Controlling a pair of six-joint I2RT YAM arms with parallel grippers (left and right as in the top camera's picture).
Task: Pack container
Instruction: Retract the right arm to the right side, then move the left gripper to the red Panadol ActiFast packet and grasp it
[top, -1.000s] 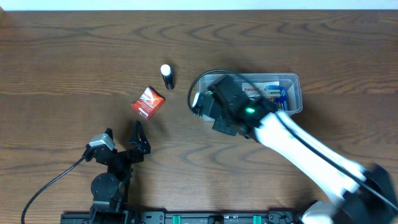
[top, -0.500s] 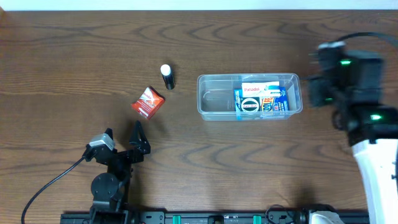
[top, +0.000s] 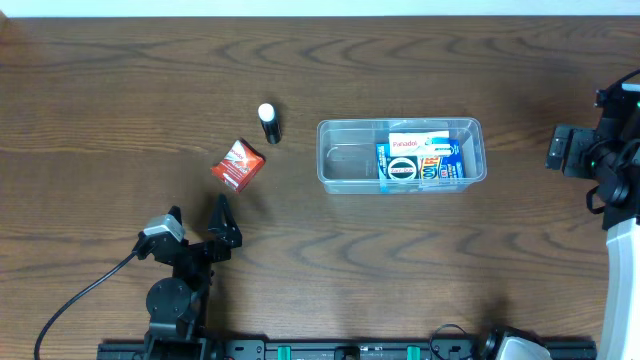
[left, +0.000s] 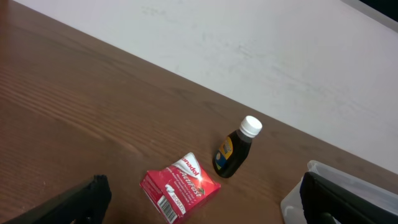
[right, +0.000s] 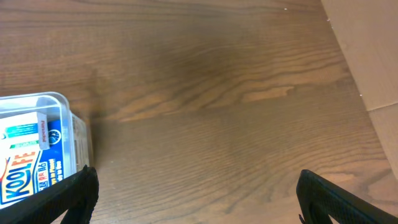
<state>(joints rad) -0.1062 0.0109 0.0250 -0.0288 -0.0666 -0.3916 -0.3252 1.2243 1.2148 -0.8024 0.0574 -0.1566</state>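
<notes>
Left jaws apart, holding nothing, well above worktop (top: 120, 90). I see red box (left: 180, 186) just ahead, in line with gap between them; dark bottle (left: 235, 151) with white cap just beyond box. Container (top: 345, 165) well off to their right. Right jaws wide apart, holding nothing. Container sits off their left side, apart from them, blue-and-white boxes (top: 420, 158) in its nearer end.
</notes>
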